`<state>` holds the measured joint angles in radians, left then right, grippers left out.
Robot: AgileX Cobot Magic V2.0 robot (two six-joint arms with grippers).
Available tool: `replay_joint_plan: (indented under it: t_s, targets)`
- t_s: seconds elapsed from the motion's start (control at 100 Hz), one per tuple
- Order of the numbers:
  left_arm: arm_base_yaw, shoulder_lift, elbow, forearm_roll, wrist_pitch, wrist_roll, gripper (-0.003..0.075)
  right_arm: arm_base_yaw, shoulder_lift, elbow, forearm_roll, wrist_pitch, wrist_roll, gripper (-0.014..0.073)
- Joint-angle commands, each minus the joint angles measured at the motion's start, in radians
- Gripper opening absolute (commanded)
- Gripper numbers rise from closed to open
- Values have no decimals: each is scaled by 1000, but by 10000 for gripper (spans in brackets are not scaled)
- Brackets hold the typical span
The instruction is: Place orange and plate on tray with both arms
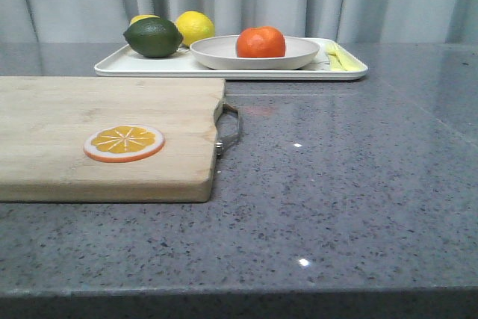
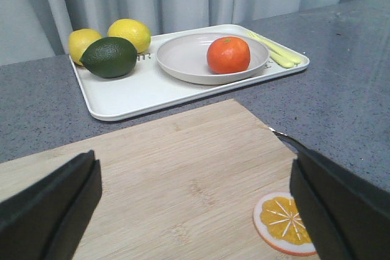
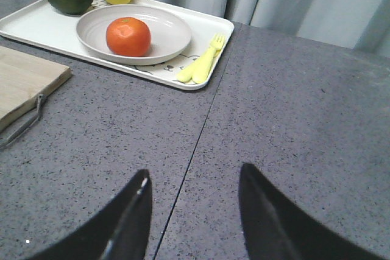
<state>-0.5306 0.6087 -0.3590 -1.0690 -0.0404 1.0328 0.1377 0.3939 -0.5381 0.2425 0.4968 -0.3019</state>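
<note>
The orange (image 1: 261, 42) sits in the cream plate (image 1: 224, 54), and the plate rests on the white tray (image 1: 134, 66) at the back of the counter. The left wrist view shows the orange (image 2: 228, 55), the plate (image 2: 183, 59) and the tray (image 2: 128, 92) too. So does the right wrist view: orange (image 3: 128, 36), plate (image 3: 167, 31), tray (image 3: 36, 25). My left gripper (image 2: 195, 202) is open and empty above the wooden board. My right gripper (image 3: 194, 211) is open and empty above bare counter, well short of the tray. Neither gripper shows in the front view.
A dark green lime (image 1: 153, 36) and two yellow lemons (image 1: 195, 27) lie on the tray's left part. A yellow fork and spoon (image 1: 337, 56) lie at its right end. A wooden cutting board (image 1: 67, 110) with an orange slice (image 1: 123, 143) and a metal handle (image 1: 230, 128) fills the front left.
</note>
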Motion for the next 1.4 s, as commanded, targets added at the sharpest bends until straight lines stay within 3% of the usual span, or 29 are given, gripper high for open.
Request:
replay_joint_plan:
  t_s: [0.0, 0.33, 0.45, 0.55, 0.67, 0.79, 1.39]
  targets:
    - [2, -4, -30, -6, -30, -1, 599, -5, -31, 36, 1, -185, -12, 350]
    - [2, -4, -30, -6, -30, -1, 599, -5, -48, 68, 1, -294, -12, 349]
    - [2, -4, -30, -6, -30, -1, 550, -5, -48, 68, 1, -291, -12, 271]
    - [2, -4, -30, -6, -30, -1, 421, -5, -48, 68, 1, -283, -12, 121]
    - [2, -4, -30, -6, -30, -1, 197, -5, -48, 68, 1, -270, -12, -67]
    - [2, -4, -30, -6, -30, -1, -14, -5, -48, 68, 1, -270, -12, -67]
    - [2, -4, -30, -6, -30, -1, -19, -5, -47, 68, 1, -270, -12, -67]
